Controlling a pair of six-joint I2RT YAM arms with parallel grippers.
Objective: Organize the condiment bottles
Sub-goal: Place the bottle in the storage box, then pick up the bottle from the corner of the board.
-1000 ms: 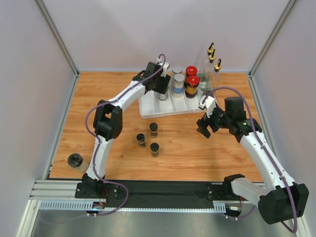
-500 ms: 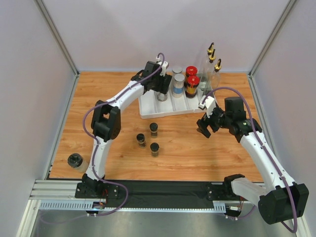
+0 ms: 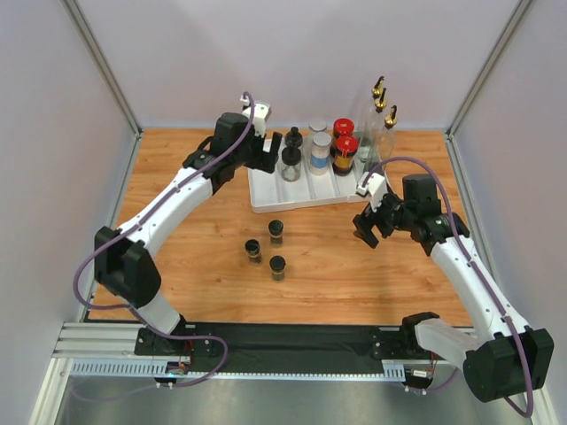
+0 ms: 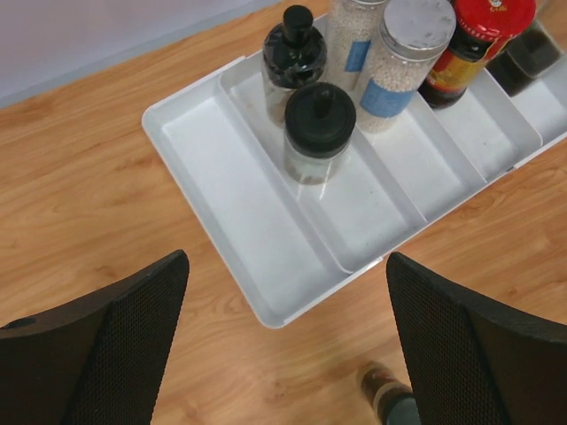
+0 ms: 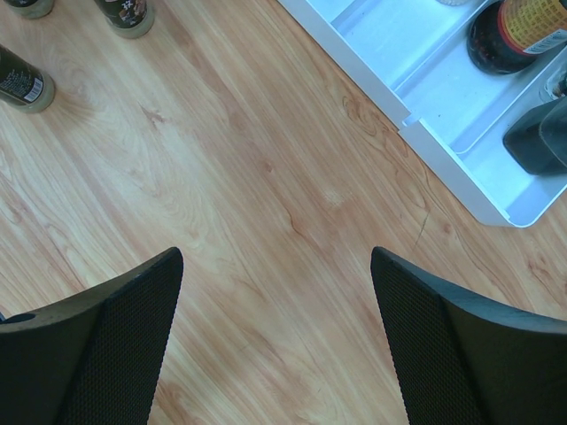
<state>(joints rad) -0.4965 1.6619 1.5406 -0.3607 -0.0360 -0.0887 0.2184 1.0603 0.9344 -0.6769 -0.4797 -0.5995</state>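
The condiment bottles stand mostly in the back of the white tray. Two black-lidded jars share its second slot, beside grey-lidded jars and red-capped amber jars. Gold-spouted clear bottles stand at the tray's right end. Three small black-lidded jars sit on the wood in front of the tray. My left gripper hangs open just left of the black-lidded jars and holds nothing; in the wrist view the left gripper is above the tray's near corner. My right gripper is open over bare wood, also empty.
The tray's leftmost slot has nothing in it. One small jar shows near my left gripper's right finger. The tray's near corner lies right of my right gripper. Grey walls close in the wooden table on three sides.
My left gripper opened, let go of the front black-lidded jar in the tray and drew back to the left. Its elbow swung far left. The right arm has not moved.
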